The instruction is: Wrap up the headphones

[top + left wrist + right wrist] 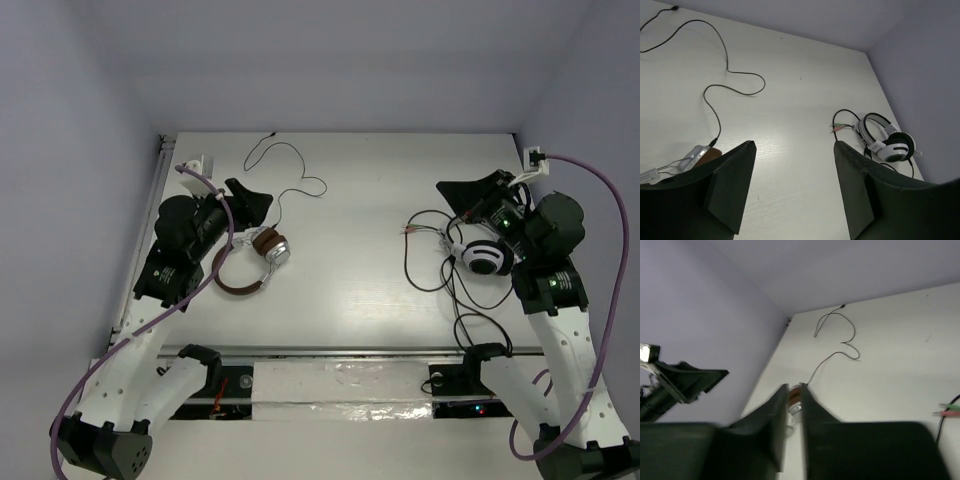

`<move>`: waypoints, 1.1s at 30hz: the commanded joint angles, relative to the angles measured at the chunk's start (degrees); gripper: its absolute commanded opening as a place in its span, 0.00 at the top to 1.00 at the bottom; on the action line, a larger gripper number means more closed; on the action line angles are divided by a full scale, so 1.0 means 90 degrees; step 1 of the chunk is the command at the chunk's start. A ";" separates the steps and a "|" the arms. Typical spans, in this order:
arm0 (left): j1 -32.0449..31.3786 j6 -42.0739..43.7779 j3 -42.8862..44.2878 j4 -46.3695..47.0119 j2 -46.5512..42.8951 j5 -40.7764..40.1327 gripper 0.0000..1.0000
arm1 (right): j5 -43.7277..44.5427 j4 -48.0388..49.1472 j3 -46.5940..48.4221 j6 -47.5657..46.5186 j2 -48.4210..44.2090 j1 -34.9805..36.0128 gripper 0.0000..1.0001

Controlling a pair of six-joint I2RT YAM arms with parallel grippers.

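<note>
brown-leather silver-cup headphones (255,262) lie left of centre beside left gripper (243,203) | left claw wide apart, empty | right gripper (470,190) nearly closed, empty | risk: thin black cable (290,175) sprawls loose, could snag or drag the set

Two arms share one build — white lower links, black joint housings and black wrist sections. A purple cable runs along each arm to a white connector near the wrist. The left gripper (243,203) and right gripper (470,191) carry matte black, flat, angular fingers. A green indicator light glows on the right wrist.
</note>
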 commanded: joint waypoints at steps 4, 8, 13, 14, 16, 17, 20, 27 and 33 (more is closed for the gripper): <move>-0.0001 -0.0195 -0.0093 -0.0566 -0.0073 -0.1126 0.46 | -0.0264 0.0059 0.0113 -0.0128 0.0049 -0.0010 1.00; -0.0001 -0.0195 -0.0318 -0.1229 -0.0064 -0.0970 0.60 | -0.0109 0.0147 -0.0140 -0.0128 0.0029 0.0213 1.00; -0.0001 -0.0633 -0.0279 -0.2899 0.0170 -0.2219 0.78 | 0.1023 0.0166 -0.0385 -0.0488 0.0311 0.1355 1.00; -0.0001 -0.0838 -0.0269 -0.3095 0.0229 -0.2346 0.78 | 0.1257 0.0186 -0.0394 -0.0537 0.0409 0.1628 1.00; -0.0001 -0.1083 -0.0221 -0.3632 0.0395 -0.2737 0.76 | 0.1774 0.0205 -0.0424 -0.0654 0.0633 0.2390 1.00; -0.0001 -0.1287 -0.0230 -0.3740 0.0434 -0.2786 0.71 | 0.1835 0.0254 -0.0453 -0.0665 0.0876 0.2567 1.00; -0.0001 -0.1503 -0.0473 -0.3888 0.0493 -0.2699 0.58 | 0.1660 0.0605 -0.0668 -0.0626 0.1161 0.2919 1.00; 0.0358 -0.1806 -0.0836 -0.3907 0.1146 -0.2648 0.33 | 0.1454 0.0948 -0.0795 -0.0801 0.1396 0.3145 0.85; 0.1521 -0.1417 -0.0816 -0.3732 0.2199 -0.2348 0.35 | 0.1454 0.0879 -0.0892 -0.1085 0.1562 0.3145 0.73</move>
